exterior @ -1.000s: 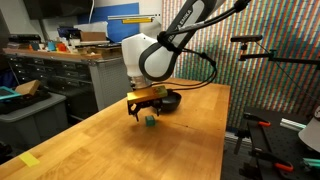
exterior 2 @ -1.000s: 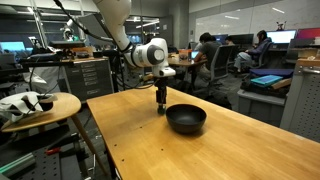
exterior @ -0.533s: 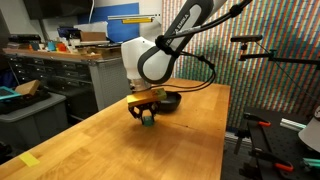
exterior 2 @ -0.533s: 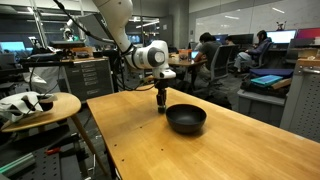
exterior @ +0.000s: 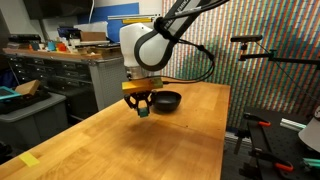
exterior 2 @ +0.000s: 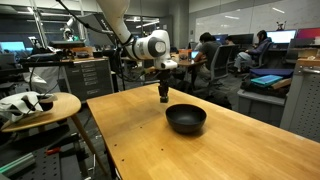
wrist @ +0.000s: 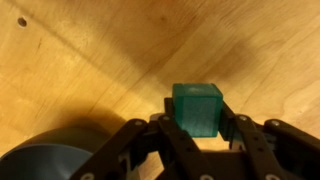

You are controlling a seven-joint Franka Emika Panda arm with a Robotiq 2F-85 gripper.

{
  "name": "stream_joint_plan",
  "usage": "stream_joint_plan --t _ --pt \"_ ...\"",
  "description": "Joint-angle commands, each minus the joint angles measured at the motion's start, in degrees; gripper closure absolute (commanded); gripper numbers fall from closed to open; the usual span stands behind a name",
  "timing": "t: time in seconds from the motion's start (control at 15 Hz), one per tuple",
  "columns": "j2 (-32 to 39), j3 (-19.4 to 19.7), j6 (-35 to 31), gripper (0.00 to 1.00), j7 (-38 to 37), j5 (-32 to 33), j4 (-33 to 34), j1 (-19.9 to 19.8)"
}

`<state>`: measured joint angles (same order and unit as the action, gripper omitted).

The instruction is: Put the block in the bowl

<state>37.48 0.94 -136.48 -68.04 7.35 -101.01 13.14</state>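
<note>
Green block [wrist: 196, 108] clamped in tool [wrist: 198, 124], aloft, level – black glossy bowl [exterior 2: 186, 119] upright, nearby, apart.

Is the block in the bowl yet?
Out. The gripper holds the block clear of the table, beside the bowl.

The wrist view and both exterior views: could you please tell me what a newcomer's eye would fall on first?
First comes the small dark green block, pinched in the gripper in the middle of the wrist view, above the wooden table. Next is the glossy black bowl, which sits on that table close to the gripper in both exterior views.
</note>
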Motion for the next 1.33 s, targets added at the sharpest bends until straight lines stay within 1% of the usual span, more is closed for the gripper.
stream_joint_plan --t 0.0,0.2,0.4,0.6,0.73,0.93,1.27 --pt "-7.1 1.9 2.3 0.83 0.7 -0.3 -3.4 0.3" --pt "-11.9 3.3 2.5 0.83 -0.5 0.5 -6.5 -0.1" --pt "-16.6 4.6 2.1 0.83 -2.1 1.3 -11.6 -0.6" --pt "-19.7 4.9 0.3 0.83 -2.6 1.2 -17.0 -1.9" --pt "-20.3 5.0 -0.5 0.83 -3.2 1.3 -19.7 -2.8" --pt "-19.3 5.6 -3.5 0.83 -4.5 1.1 -22.5 -4.2" --pt "-16.3 6.5 -7.4 0.83 -4.6 0.5 -23.2 -6.0"
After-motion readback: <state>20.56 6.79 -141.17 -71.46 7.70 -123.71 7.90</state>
